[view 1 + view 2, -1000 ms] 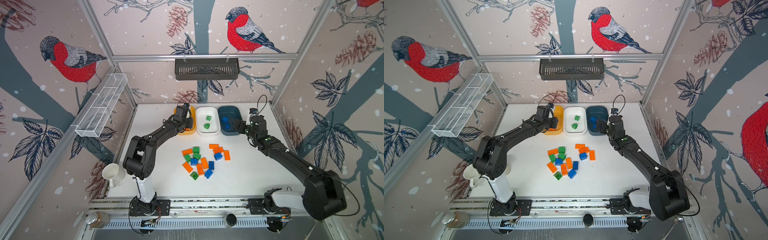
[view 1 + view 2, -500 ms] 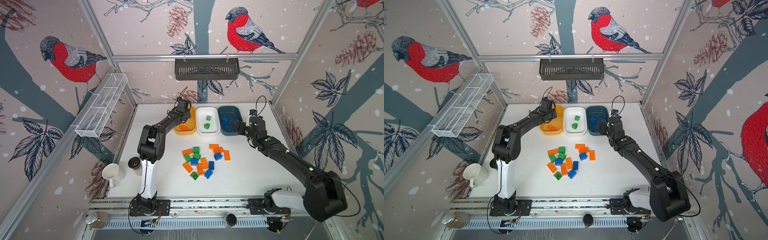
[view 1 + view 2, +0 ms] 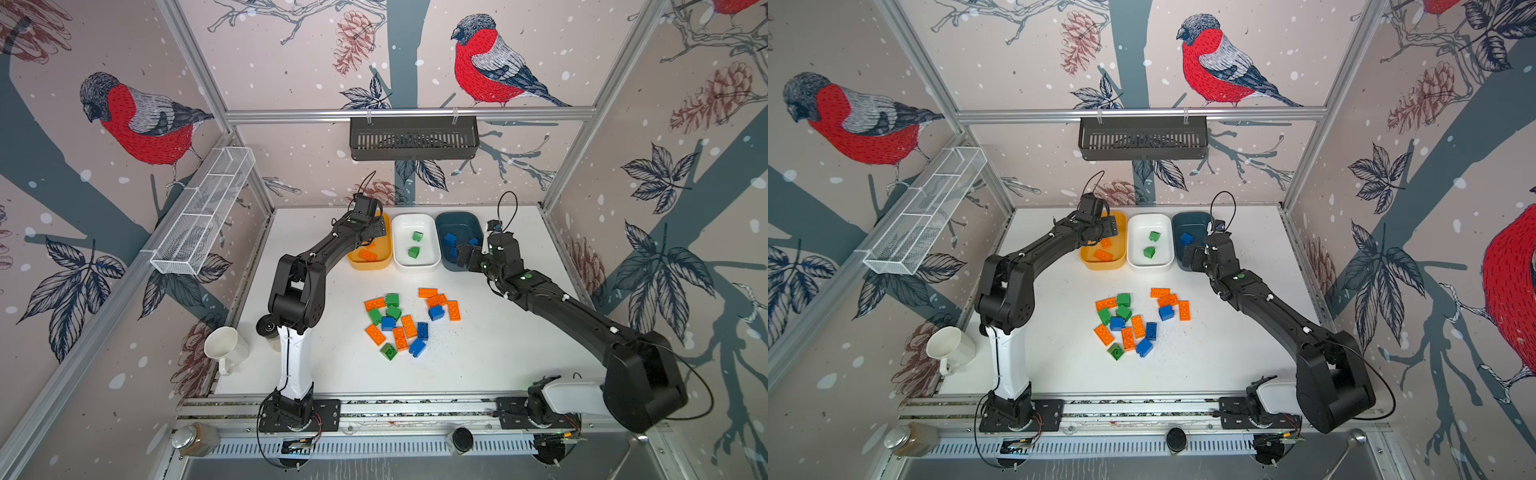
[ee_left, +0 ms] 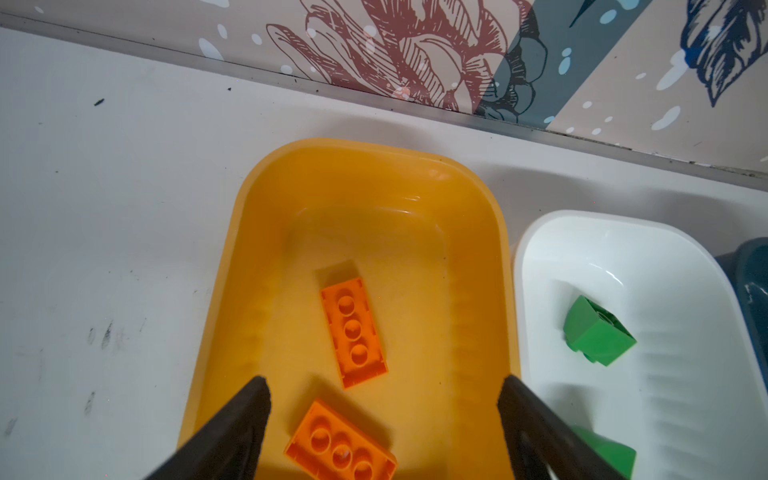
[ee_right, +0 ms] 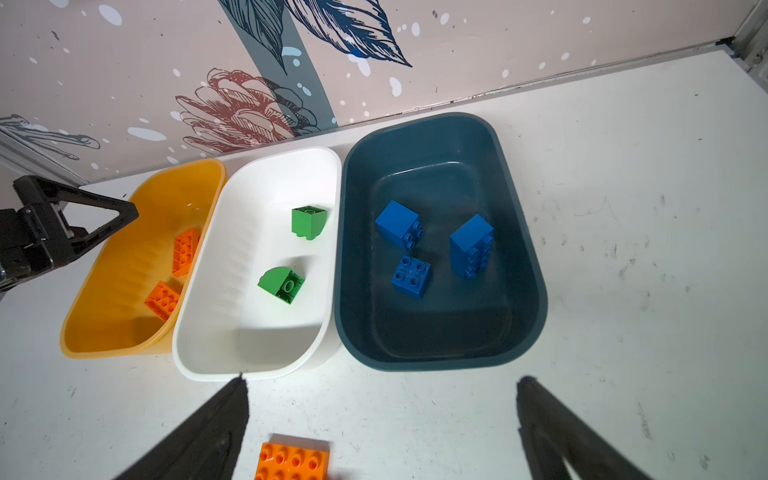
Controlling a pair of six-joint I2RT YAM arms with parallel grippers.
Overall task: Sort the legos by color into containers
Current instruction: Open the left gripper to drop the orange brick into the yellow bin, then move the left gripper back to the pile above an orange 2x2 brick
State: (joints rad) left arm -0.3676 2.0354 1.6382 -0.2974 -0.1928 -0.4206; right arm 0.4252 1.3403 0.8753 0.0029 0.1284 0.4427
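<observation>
With my left gripper (image 4: 384, 386) spread wide and empty over the yellow tub (image 4: 249, 199), I judged my right gripper (image 5: 383, 379), equally wide and empty before the blue tub (image 5: 523, 232), nearer the loose bricks (image 3: 399, 324), an orange brick (image 5: 295, 459) lying just below it.

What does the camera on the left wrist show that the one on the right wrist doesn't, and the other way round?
Only the left wrist view: part of the floor of the yellow tub, close up, framed by the open jaws of the left gripper.
Only the right wrist view: the inside of the teal tub with three blue bricks, a loose orange brick on the table, and the open right gripper.
Both: two orange bricks in the yellow tub, two green bricks in the white tub, and the left gripper.
</observation>
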